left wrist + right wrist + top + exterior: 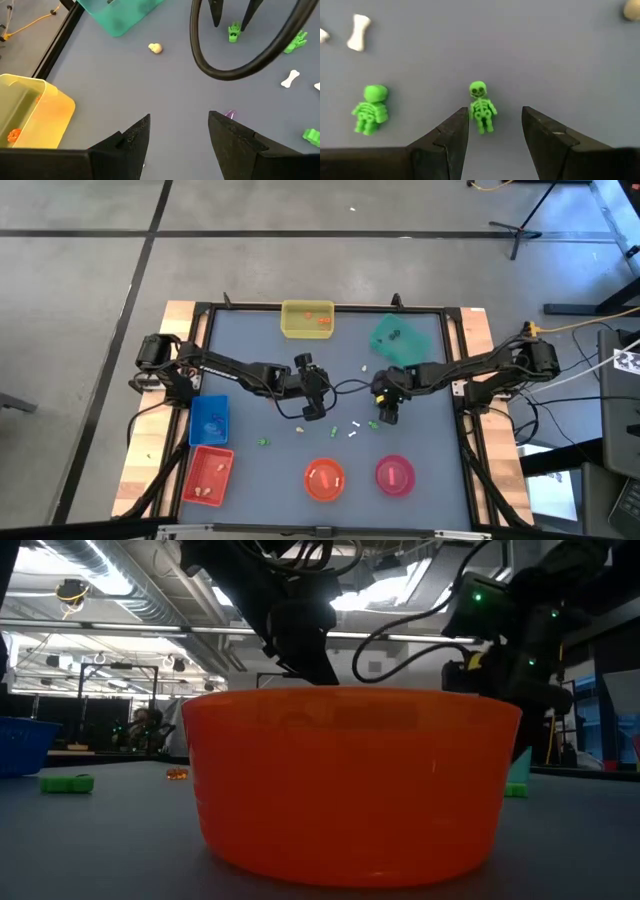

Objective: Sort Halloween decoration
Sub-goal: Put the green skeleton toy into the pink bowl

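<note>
Six containers sit on the bench [250, 360]: a yellow tray [307, 320] and a green tray [402, 338] at the far edge, a blue tray [209, 420] and a red tray [207, 476] near the left edge, an orange bowl [324, 479] and a pink bowl [395, 474] at the near edge. The right wrist view shows two green skeletons, one [481, 107] just ahead of the right end effector [495, 127], whose fingers stand wide apart, and one [369, 110] beside it, plus a white bone [358, 25]. The left end effector [179, 132] hangs mid-bench, fingers wide, holding nothing; a beige skull [155, 48] lies ahead. Trinkets are scattered mid-bench, with two orange ones [318, 320] in the yellow tray
</note>
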`<state>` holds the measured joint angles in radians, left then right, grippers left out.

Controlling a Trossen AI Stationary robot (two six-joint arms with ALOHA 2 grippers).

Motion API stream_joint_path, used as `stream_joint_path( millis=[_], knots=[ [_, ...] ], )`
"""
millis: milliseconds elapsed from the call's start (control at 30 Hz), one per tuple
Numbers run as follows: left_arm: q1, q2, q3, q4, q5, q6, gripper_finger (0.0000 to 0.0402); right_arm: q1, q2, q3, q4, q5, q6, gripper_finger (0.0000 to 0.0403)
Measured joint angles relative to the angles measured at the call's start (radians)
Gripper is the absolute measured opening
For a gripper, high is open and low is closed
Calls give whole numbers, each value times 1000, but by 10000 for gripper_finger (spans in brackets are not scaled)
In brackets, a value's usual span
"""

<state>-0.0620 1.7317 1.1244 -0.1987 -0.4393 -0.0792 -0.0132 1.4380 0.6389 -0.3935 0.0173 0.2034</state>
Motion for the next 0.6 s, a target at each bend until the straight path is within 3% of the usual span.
stream_joint_path(
  millis=[600],
  knots=[
    [0, 0, 0, -7, -1, 0, 186, 0, 33, -13, 61, -23, -3, 181]
  ],
)
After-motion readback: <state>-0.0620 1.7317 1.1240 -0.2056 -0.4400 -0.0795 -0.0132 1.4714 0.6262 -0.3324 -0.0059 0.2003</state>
